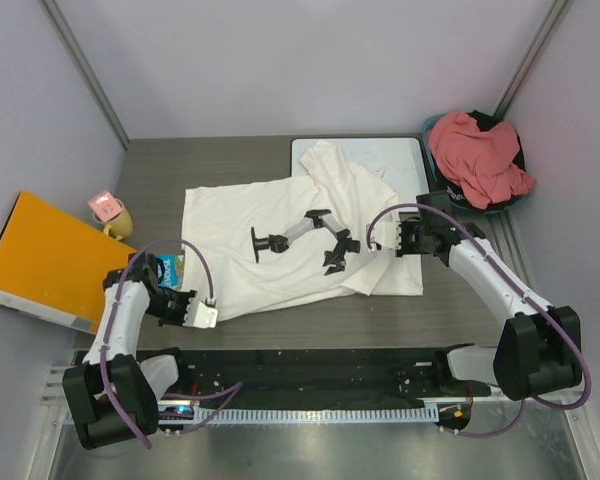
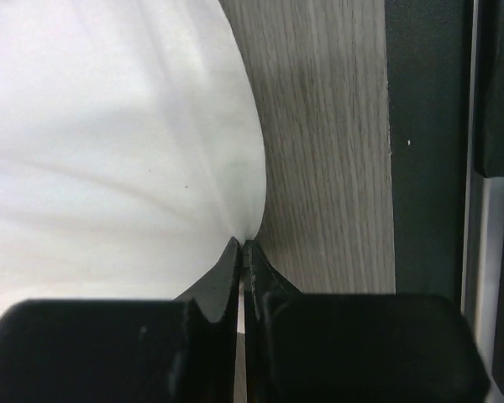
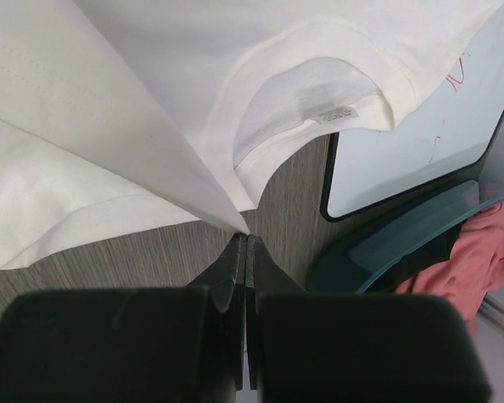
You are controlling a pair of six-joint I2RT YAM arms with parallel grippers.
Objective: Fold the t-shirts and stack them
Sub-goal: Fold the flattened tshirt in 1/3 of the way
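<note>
A: The white t-shirt (image 1: 230, 220) is spread on the worktop (image 1: 160, 170), its far edge over the whiteboard (image 1: 400, 160). The pink t-shirt (image 1: 475, 155) is heaped in the basket (image 1: 432, 126).
B: Cloth looks light and limp, so it'll sag. Left tool (image 2: 242, 248) is clamped on its near-left corner, right tool (image 3: 246, 239) on a right-side fold. Corners look like the best holds.

Fingers (image 3: 240, 250) closed, tips pinching a folded edge of the white shirt (image 3: 151, 75). Its collar (image 3: 319, 29) and label (image 3: 334, 112) lie beyond. At right, whiteboard (image 3: 412, 159) with red marks; pink shirt (image 3: 466, 252) in teal bin (image 3: 378, 243). Wood-grain surface (image 3: 109, 260) beneath
</note>
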